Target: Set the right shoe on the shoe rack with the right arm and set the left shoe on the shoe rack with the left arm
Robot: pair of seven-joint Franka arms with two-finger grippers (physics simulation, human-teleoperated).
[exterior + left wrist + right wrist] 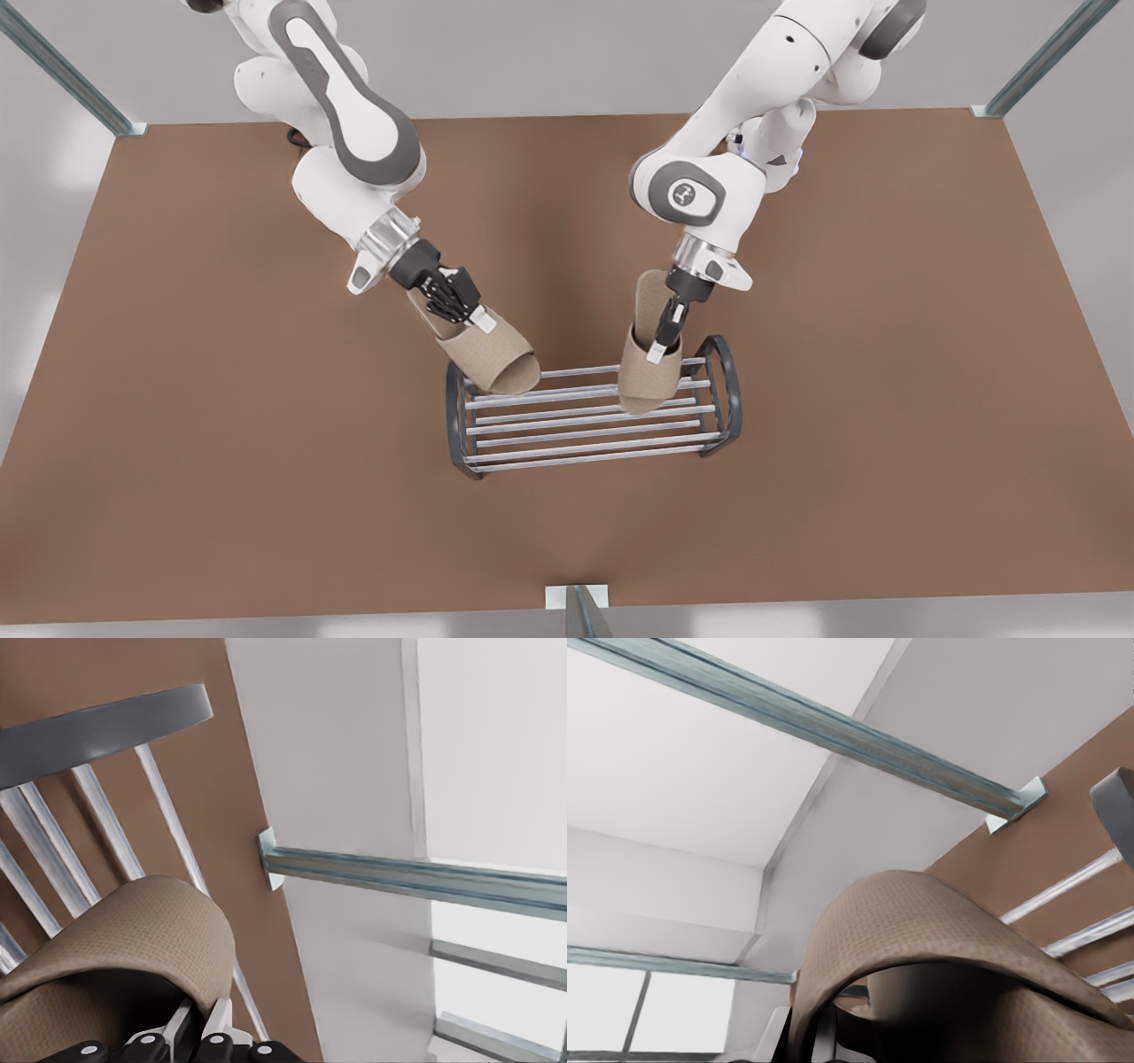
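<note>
Grippers (663, 341) (465, 306) seemingly clamp woven slippers (647, 383) (498, 359).

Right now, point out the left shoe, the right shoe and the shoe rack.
left shoe (498, 356), front view, on its strap, in the left gripper (476, 315).
right shoe (640, 381), front view, on its strap, in the right gripper (661, 346).
shoe rack (576, 424), front view, on a middle bar.

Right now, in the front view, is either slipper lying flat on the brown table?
No, the left gripper holds the left shoe and the right gripper holds the right shoe, both up at the shoe rack.
</note>
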